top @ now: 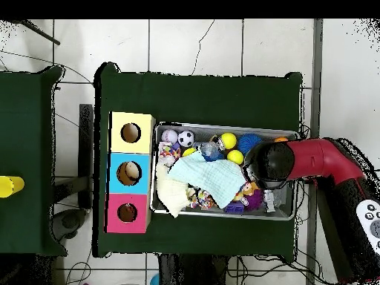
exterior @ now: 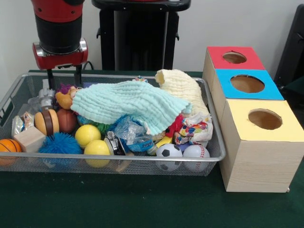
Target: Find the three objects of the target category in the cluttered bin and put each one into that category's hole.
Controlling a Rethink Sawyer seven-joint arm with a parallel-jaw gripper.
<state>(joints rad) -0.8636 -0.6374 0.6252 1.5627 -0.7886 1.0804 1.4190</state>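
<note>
A wire mesh bin (exterior: pixel 118 159) holds a heap of toys under a mint cloth (exterior: pixel 128 105) and a cream cloth (exterior: pixel 180 84). Along its near side lie two yellow balls (exterior: pixel 88 135), a soccer ball (exterior: pixel 169 151), a baseball (exterior: pixel 195 152), a blue spiky ball (exterior: pixel 59 142) and a basketball (exterior: pixel 8 146). My gripper (exterior: pixel 63 81) hangs open over the bin's far left corner, just above a plush toy (exterior: pixel 64 98), holding nothing. In the overhead view the arm's head (top: pixel 267 165) hides the gripper. A wooden box beside the bin has a red hole (exterior: pixel 234 57), a blue hole (exterior: pixel 247 83) and a yellow hole (exterior: pixel 264 118).
A wooden block (exterior: pixel 29 138), a round wooden toy (exterior: pixel 46 122) and a brown ball (exterior: pixel 66 120) crowd the bin's left end. Crumpled plastic (exterior: pixel 128 130) lies mid-bin. Green table cover (exterior: pixel 118 204) surrounds everything. A second table (top: pixel 30 159) carries a yellow object (top: pixel 7 185).
</note>
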